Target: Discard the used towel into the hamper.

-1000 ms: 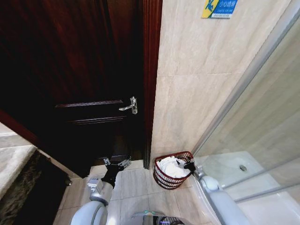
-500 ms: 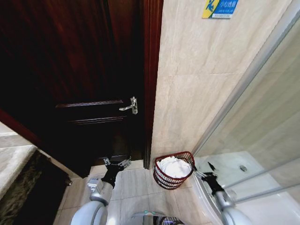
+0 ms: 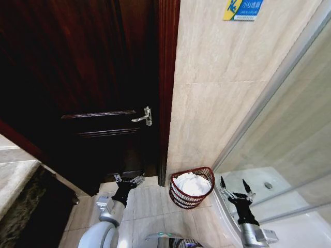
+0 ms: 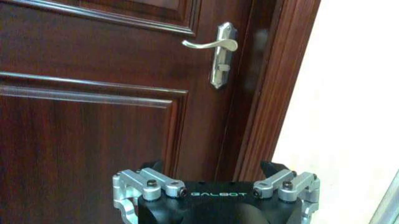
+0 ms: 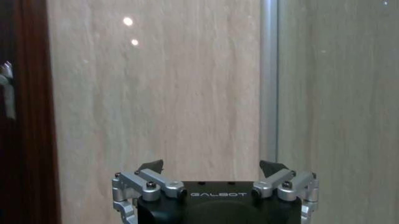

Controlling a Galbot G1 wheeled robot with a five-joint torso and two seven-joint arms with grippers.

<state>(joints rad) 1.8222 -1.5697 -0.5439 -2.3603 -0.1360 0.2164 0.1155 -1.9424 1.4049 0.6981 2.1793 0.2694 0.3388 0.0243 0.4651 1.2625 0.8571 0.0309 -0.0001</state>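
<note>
A second ago the right gripper (image 3: 234, 187) was at the rim of the hamper (image 3: 192, 187), touching the white towel (image 3: 189, 183); now it has pulled back to the robot's right, clear of the rim, in front of the glass shower screen (image 3: 289, 134), its jaws spread wide and holding nothing. The towel has stayed in the hamper, heaped to about rim height. The hamper stands on the tiled floor (image 3: 150, 204) against the beige wall (image 3: 217, 103), between the dark wooden door (image 3: 83, 88) and the shower screen.

The left gripper (image 3: 129, 180) is held out nearly level in front of the door, unmoved, with jaws apart and empty; from its wrist the silver door handle (image 4: 219, 51) shows above it.

By the look of it the drop is done and the step in hand is the retreat. To do that well, the right arm should keep coming away with the jaws open, so no fold of cloth is caught and dragged back out, and it should mind the shower screen close beside it and the light wire hamper, which a knock could tip.

As for writing, the word GALBOT is printed in white on each gripper body in both wrist views. High on the wall sits a blue and yellow sticker (image 3: 242, 9) with some white characters I cannot read.
</note>
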